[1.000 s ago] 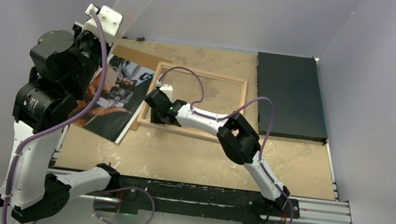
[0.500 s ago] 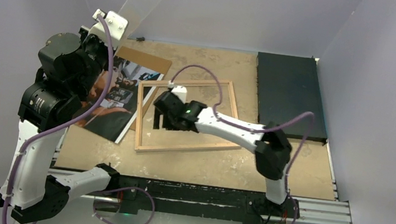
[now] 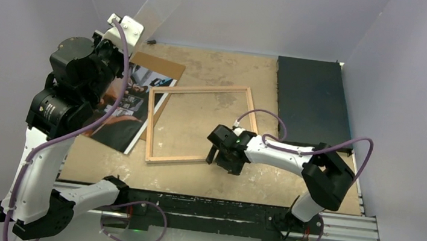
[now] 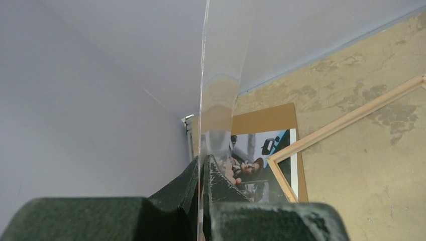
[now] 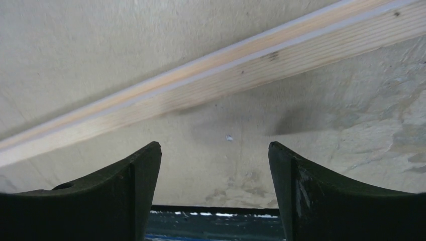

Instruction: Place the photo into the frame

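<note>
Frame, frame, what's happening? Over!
Left gripper shut on clear pane, held high. Right gripper open beside frame. Photo outside, frame corner overlapping it.

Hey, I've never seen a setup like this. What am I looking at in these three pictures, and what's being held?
These are two robot arms bolted at the near edge of a table, each ending in a two-finger gripper. The wide picture looks down from above and behind them; the other two come from a camera on each wrist, so the dark fingers show up close. On the table lie an empty wooden frame, a dark glossy photo partly over a brown backing board, and a black mat at the far right. The left gripper is raised and shut on a clear pane, lifted off the table. The right gripper is open, holding nothing, hovering by the frame's near edge.
</note>
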Tool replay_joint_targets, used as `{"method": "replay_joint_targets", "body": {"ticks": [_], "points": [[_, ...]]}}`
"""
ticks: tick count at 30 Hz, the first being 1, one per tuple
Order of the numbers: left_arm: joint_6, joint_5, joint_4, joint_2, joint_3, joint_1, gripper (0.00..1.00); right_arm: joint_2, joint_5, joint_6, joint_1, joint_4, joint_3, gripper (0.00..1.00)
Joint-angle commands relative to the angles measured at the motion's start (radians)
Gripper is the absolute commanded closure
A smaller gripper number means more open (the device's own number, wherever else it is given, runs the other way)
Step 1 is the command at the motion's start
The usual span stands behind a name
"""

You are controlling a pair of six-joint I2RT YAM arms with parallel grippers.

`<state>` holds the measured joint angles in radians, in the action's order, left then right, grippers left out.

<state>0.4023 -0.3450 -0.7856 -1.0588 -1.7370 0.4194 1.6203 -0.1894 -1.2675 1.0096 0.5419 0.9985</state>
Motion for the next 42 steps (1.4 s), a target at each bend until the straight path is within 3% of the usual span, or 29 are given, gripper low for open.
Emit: {"method": "replay_joint_targets", "body": {"ticks": [1, 6, 15, 23, 27, 33, 38, 42], "points": [[-0.008, 0.014, 0.076, 0.013, -0.006, -0.001, 1.00, -0.041, -0.014, -0.123, -0.026, -0.055, -0.019, 0.20], [-0.004, 0.014, 0.069, 0.011, -0.007, -0.001, 1.00, -0.060, 0.009, -0.135, -0.032, -0.200, -0.074, 0.21], [0.002, 0.017, 0.062, 0.005, -0.009, -0.001, 1.00, -0.026, -0.067, -0.304, -0.045, -0.140, -0.060, 0.24], [0.001, 0.015, 0.060, 0.003, -0.016, -0.001, 1.00, 0.096, -0.090, -0.290, -0.070, -0.114, 0.018, 0.31], [0.001, 0.014, 0.058, 0.005, -0.013, 0.000, 1.00, 0.137, -0.121, -0.275, -0.089, -0.098, 0.058, 0.42], [0.009, 0.009, 0.058, 0.008, -0.012, -0.001, 1.00, 0.097, -0.201, -0.172, -0.129, -0.070, 0.085, 0.72], [0.010, 0.009, 0.064, 0.012, -0.005, -0.001, 1.00, 0.018, -0.253, 0.001, -0.150, -0.062, 0.086, 0.87], [0.005, 0.013, 0.065, 0.011, -0.002, -0.001, 1.00, -0.014, -0.254, 0.148, -0.204, -0.060, 0.093, 0.93]]}}
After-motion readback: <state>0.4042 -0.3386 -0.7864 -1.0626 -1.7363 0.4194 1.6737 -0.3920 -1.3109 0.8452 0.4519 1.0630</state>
